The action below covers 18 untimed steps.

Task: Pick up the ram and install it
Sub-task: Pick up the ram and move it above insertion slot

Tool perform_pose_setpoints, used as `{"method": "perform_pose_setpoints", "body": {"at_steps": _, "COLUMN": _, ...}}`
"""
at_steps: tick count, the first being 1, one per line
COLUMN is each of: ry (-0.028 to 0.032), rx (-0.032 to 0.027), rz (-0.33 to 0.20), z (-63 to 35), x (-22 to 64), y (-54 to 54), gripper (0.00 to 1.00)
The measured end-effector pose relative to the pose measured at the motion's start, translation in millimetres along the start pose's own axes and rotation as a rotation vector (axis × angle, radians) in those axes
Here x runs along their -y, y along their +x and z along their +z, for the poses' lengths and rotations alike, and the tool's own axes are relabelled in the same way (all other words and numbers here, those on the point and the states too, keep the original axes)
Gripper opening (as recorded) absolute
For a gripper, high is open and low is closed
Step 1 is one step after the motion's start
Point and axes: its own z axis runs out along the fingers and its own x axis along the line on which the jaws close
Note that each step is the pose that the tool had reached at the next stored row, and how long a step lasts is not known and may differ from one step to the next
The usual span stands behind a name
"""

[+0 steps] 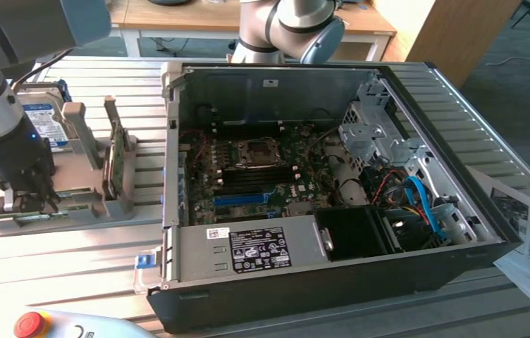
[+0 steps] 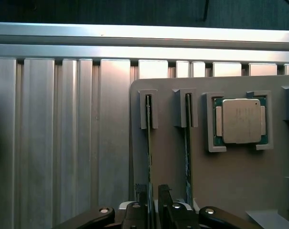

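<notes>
Closest in, the hand (image 2: 152, 192) stands open, fingers (image 2: 140, 202) straddling the ram (image 2: 149, 143), seemingly not pinching it; it sits on edge in a grey holder (image 2: 168, 162) on the tabletop (image 2: 63, 143).

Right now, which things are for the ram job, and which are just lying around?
For the job: ram stick, tool open around it, gray holder, open computer.

Just lying about: second stick, processor chip, hard drive, red button, papers.
</notes>
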Motion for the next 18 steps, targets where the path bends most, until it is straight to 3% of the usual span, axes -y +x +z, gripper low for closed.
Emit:
{"method": "perform_pose_setpoints", "body": {"at_steps": 6, "ry": -0.0007, "rx": -0.0001, "rz": -0.029, "z": 0.1, "x": 1.0, "y": 0.0, "gripper": 0.24}}
{"method": "perform_pose_setpoints", "body": {"at_steps": 18, "ry": -0.001, "rx": -0.0003, "rz": -0.031, "z": 0.8, "x": 2.9, "y": 0.0, "gripper": 0.24}}
